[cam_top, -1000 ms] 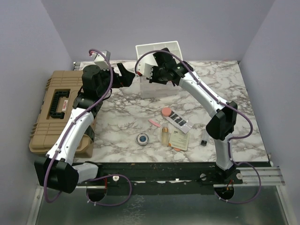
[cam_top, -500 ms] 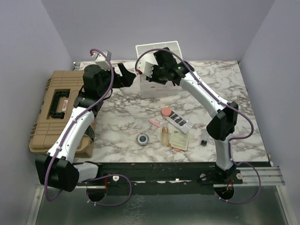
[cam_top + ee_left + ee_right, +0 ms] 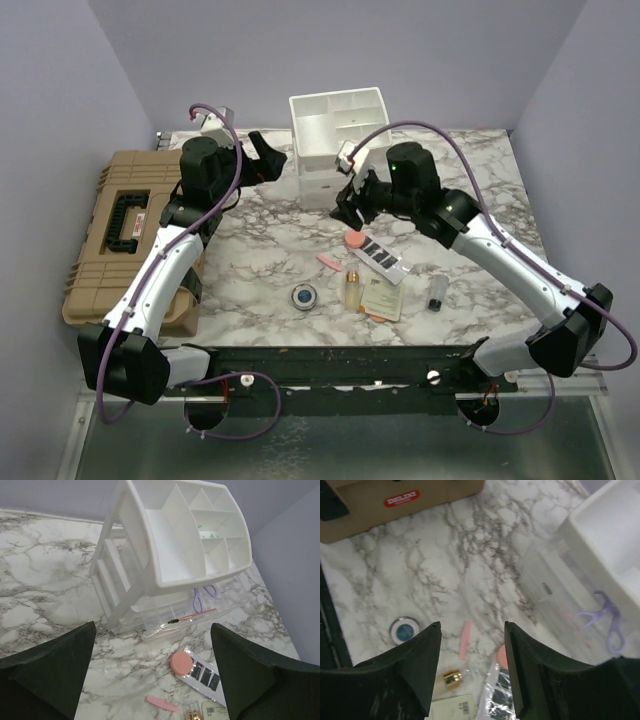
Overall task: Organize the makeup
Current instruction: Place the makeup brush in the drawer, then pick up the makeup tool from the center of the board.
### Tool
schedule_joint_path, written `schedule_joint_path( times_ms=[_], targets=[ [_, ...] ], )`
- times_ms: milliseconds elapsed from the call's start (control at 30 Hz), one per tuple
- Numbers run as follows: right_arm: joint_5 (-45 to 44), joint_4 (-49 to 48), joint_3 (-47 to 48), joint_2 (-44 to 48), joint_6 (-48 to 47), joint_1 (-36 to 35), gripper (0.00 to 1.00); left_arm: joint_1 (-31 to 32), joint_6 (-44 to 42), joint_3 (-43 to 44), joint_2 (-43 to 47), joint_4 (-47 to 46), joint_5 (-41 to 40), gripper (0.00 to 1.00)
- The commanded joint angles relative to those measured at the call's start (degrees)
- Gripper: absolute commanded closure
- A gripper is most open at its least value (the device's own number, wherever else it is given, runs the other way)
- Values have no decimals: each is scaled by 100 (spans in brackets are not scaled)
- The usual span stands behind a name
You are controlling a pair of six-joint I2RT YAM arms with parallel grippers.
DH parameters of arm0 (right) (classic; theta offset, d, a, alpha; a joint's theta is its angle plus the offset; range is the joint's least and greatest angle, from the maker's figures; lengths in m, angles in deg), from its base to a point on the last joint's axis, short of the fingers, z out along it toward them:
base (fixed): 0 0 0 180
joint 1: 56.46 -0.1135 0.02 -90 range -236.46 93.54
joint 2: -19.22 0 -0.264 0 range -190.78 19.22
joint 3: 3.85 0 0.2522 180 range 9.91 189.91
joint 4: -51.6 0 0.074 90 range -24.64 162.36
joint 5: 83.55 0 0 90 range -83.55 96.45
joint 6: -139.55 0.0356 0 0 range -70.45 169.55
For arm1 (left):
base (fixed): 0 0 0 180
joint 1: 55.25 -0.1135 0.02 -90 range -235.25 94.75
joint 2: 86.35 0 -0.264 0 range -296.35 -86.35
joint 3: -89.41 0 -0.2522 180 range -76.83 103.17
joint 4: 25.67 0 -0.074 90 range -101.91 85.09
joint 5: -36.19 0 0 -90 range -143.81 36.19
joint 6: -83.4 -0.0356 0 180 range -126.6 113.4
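Step status: pick selection, judged from the pose. The right gripper (image 3: 345, 207) hovered above the loose makeup with its jaws parted and nothing between them. The left gripper (image 3: 268, 157) stood spread to full width, empty, just beside the white compartmented organizer (image 3: 335, 130), which lay straight ahead of its fingertips.

Position of task items relative to the right gripper:
- pink round puff (image 3: 353, 240): just below and ahead of the fingertips, touching one end of the black strip palette (image 3: 384, 258).
- pink stick (image 3: 465, 640): in line with the gap between the jaws in the wrist view, lying on the marble tabletop (image 3: 260, 260).
- round blue compact (image 3: 405, 630): beyond the left finger, apart from the rest.
- amber bottle (image 3: 452, 677) and cream sachet (image 3: 382, 300): beneath the wrist, side by side.
- small vial (image 3: 437, 293): well apart, toward the right arm's base.

Next move, as a judgement: lower onto one item, most likely the puff or the stick, and centre the jaws across its narrow dimension. The puff calls for a clean lift off the palette.

Count: one puff, one palette, one stick, one compact, one bottle, one sachet, one vial, making seven loose items. One organizer, whose clear drawer held one purple scissor-handled tool (image 3: 202, 597) and one thin brush wand (image 3: 192, 616). One tan hard case (image 3: 125, 235), behind the left gripper.
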Motion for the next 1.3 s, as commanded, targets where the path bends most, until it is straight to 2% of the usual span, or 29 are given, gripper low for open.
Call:
schedule_joint_path(
  times_ms=[0, 200, 533, 733, 867, 1267],
  targets=[
    [1096, -970, -956, 50, 1210, -170, 41, -38, 162, -19, 142, -252, -344, 1],
    [365, -308, -1050, -771, 1326, -410, 40, -37, 260, -143, 264, -357, -434, 1],
    [-864, 676, -361, -2583, 1576, -447, 44, -38, 204, -248, 480, -359, -514, 1],
    [-1216, 604, -66, -3050, 1568, -451, 45, -33, 186, -256, 493, -371, -515, 1],
    [-1205, 846, 237, -3396, 1493, -451, 50, -37, 178, -248, 472, -372, -494, 1],
    [-1200, 994, 390, -3764, 1349, -531, 54, -36, 136, -299, 526, -364, -504, 1]
  ],
)
